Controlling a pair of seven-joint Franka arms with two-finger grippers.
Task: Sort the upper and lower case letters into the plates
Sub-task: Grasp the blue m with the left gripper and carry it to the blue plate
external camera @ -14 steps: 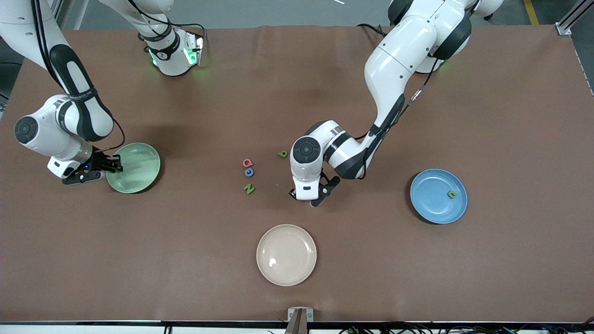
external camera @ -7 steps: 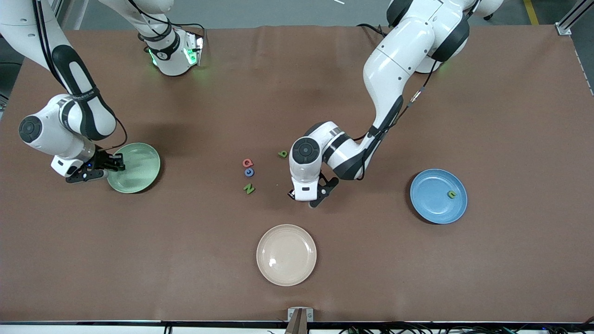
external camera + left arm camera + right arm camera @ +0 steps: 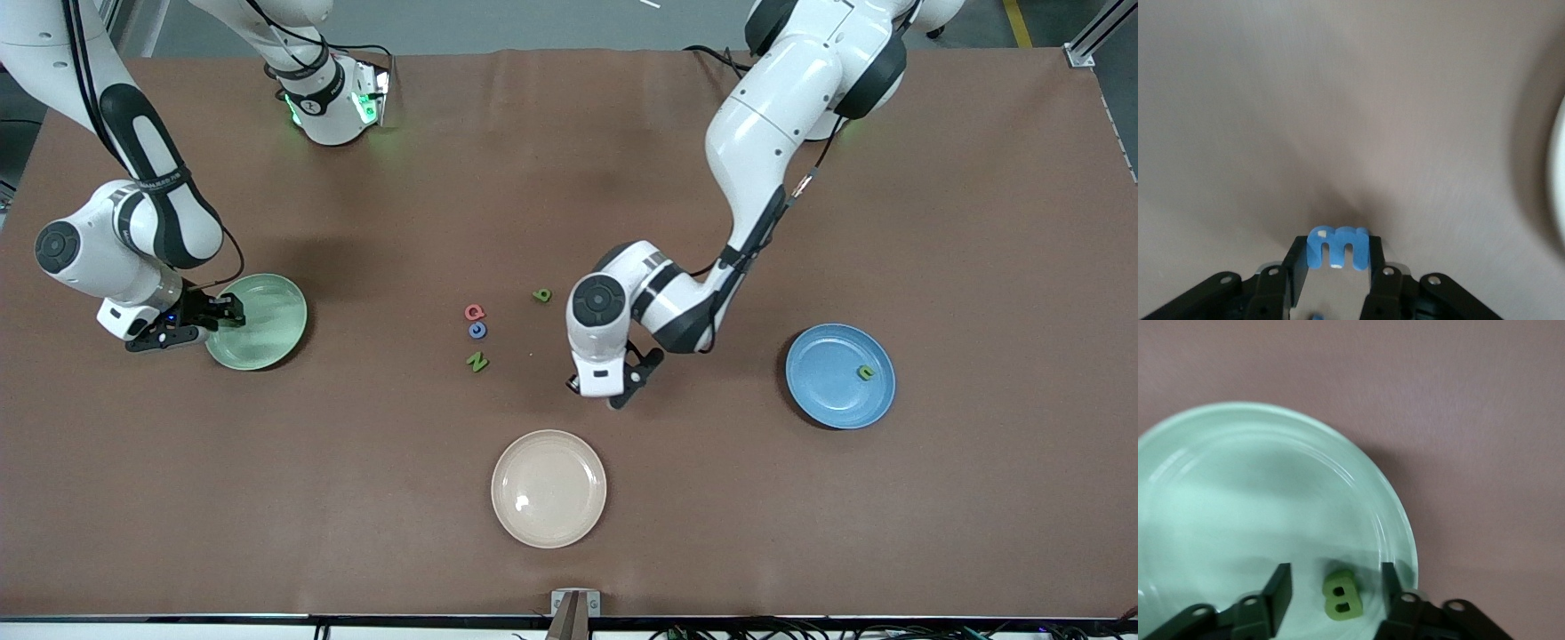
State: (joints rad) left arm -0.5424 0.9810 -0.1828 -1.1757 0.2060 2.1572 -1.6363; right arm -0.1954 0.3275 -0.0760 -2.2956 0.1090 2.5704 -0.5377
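My left gripper [image 3: 616,391] is shut on a blue letter m [image 3: 1338,248] and holds it just over bare table, between the loose letters and the blue plate [image 3: 822,391]. My right gripper [image 3: 227,313] is open over the rim of the mint green plate [image 3: 267,333]. A green B [image 3: 1343,595] lies on that plate [image 3: 1238,500] between its fingers, apart from both. A red Q [image 3: 474,312], a blue C [image 3: 477,331], a green N [image 3: 477,361] and a green d [image 3: 541,294] lie mid-table. A green n [image 3: 864,372] lies in the blue plate.
A cream-beige plate [image 3: 548,488] sits on the table nearer to the front camera than the loose letters. The brown table [image 3: 889,222] stretches wide around all three plates. The two arm bases stand along the table's edge farthest from the front camera.
My left gripper has shifted with the blue m a little toward the blue plate and the front camera. My right gripper has opened wider at the mint plate.
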